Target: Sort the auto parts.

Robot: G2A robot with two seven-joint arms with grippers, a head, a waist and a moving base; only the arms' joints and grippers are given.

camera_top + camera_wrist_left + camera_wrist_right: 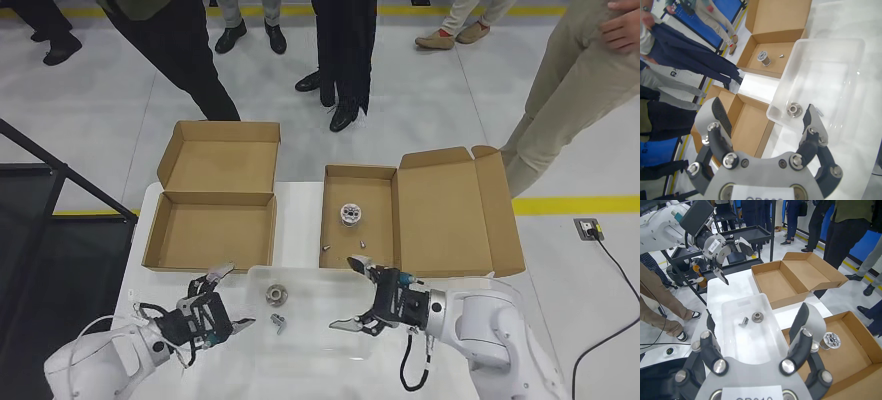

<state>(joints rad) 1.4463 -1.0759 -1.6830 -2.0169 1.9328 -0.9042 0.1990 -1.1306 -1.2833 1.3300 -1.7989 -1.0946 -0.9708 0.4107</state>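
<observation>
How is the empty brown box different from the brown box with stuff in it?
The empty box has nothing inside; the other box holds a round metal part and small screws. The empty box's lid folds back away from the robot; the other box's lid lies open sideways. Both are brown cardboard, open, and sit on the white table.

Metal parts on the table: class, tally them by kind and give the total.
Round flange: 1
Angled bracket: 1
Spool-shaped part: 1
Small bolts: 2
Total: 5
</observation>
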